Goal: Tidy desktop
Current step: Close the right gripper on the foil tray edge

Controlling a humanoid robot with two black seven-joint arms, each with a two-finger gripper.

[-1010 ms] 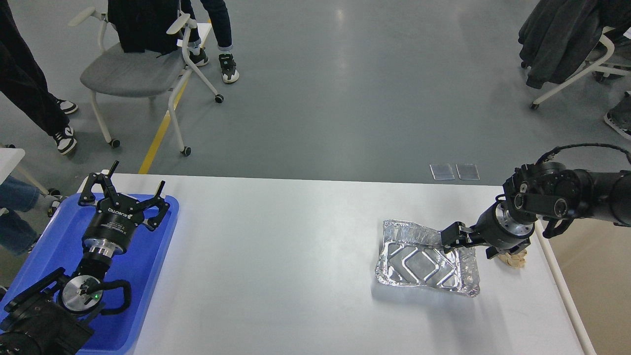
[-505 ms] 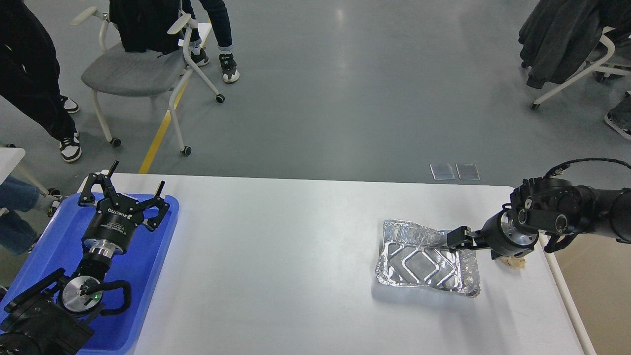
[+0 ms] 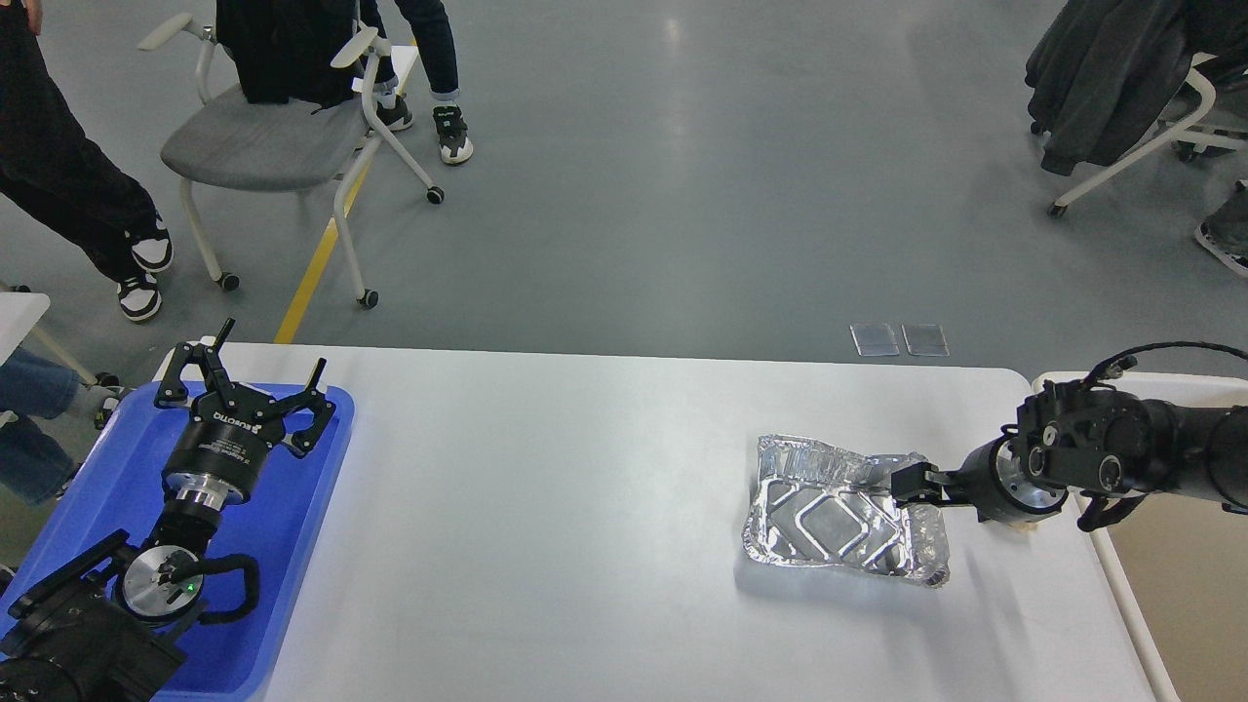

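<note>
The white desktop (image 3: 585,487) fills the lower half of the head view. A crumpled silver foil tray (image 3: 829,517) lies on its right part. My right gripper (image 3: 909,482) reaches in from the right, low over the desktop. Its fingers are closed on the foil tray's far right rim, which is bent upward there. My left gripper (image 3: 244,385) is open and empty, fingers spread, above the blue plastic tray (image 3: 292,546) at the desktop's left end.
A small beige scrap (image 3: 1022,527) lies under my right wrist near the desktop's right edge. A beige white-rimmed bin (image 3: 1121,585) stands just right of the desktop. Chairs (image 3: 263,146) and people stand on the grey floor beyond.
My right wrist has dropped lower and shifted right, with the gripper staying at the foil tray's rim. The tray has hardly moved. My left arm has not moved. A person at the far left has walked.
</note>
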